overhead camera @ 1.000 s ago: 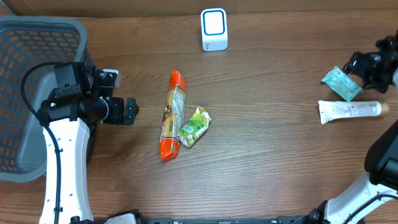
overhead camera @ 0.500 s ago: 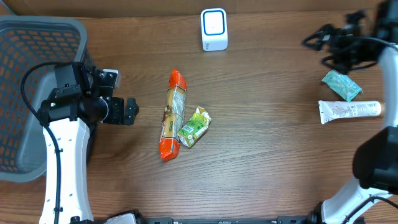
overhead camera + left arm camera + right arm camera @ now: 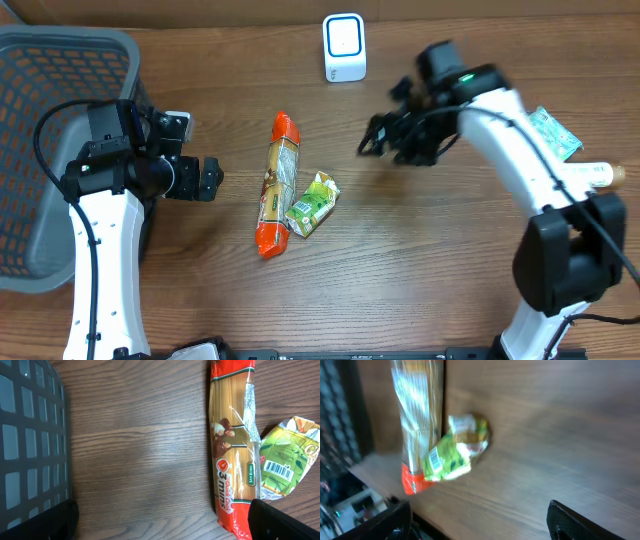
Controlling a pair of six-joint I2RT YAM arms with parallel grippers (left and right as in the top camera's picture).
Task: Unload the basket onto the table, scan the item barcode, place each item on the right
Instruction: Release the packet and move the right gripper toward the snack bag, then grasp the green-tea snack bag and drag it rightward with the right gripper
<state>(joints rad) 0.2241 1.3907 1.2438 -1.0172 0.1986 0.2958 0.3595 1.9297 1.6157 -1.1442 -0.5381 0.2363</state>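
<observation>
wood-grain table [image 3: 420, 270] carries everything in this scene. at 9 o'clock stands a grey basket [image 3: 70, 38]. just right of it the left gripper [image 3: 210, 178] hovers with its jaws spread wide and nothing between them, and it points toward 3 o'clock. there lies the pasta packet [image 3: 277, 185], long, with orange ends, flat near the middle of the table and running from 12 to 6 o'clock. a green pouch [image 3: 313, 203] lies against its lower right side and touches it. the left wrist view shows the barcode [image 3: 278, 471] of the pouch facing up. the white scanner [image 3: 344, 47] stands at 12 o'clock, well apart from both packets. the right gripper [image 3: 380, 138] hangs over the table at about 2 o'clock from the pouch. its jaws are also spread and it carries nothing. at 3 o'clock, near the table edge, a teal packet [image 3: 553, 130] and a white tube [image 3: 597, 174] lie close to the right arm.

as a judgement, for the two middle items the task is only at its beginning: neither is lifted and neither is in front of the scanner. which item comes next cannot be told, though the right wrist camera looks at the pouch and the pasta. what is left is to grasp one, carry it toward 12 o'clock and turn its barcode to the scanner.
</observation>
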